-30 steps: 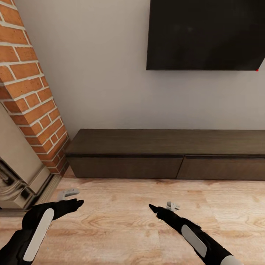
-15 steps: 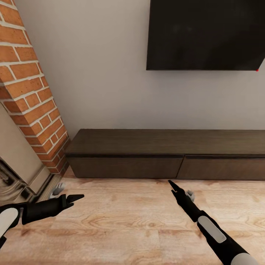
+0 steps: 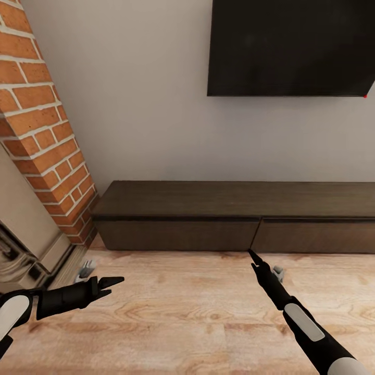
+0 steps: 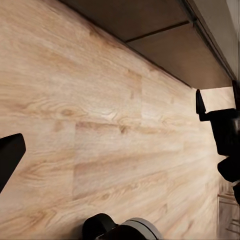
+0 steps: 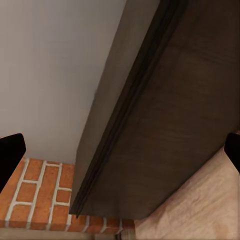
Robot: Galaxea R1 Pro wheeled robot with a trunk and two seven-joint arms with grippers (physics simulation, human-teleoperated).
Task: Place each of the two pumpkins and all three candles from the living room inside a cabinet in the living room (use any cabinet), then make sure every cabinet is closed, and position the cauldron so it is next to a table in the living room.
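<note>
The cabinet point(image 3: 177, 234) is a long, low dark-brown unit against the wall, and both wide drawer fronts are shut. My right gripper point(image 3: 253, 259) reaches out low over the floor, just short of the seam between the two fronts. In the right wrist view its open fingertips frame the cabinet point(image 5: 190, 100) around the gripper point(image 5: 120, 147). My left gripper point(image 3: 112, 285) hovers open over the floor, farther back on the left. The left wrist view of that gripper point(image 4: 107, 130) looks along the cabinet point(image 4: 165, 45) base. The pumpkins, candles, cauldron and table are out of view.
A red brick column point(image 3: 41, 130) and a beige fireplace surround point(image 3: 21, 229) stand at the left, close to my left arm. A black TV point(image 3: 291, 47) hangs on the wall above the cabinet. Light wooden floor point(image 3: 182, 317) stretches in front.
My right arm has stretched forward and to the right, bringing its gripper close to the cabinet front. My left arm has swung outward to the left, its gripper staying at about the same spot.
</note>
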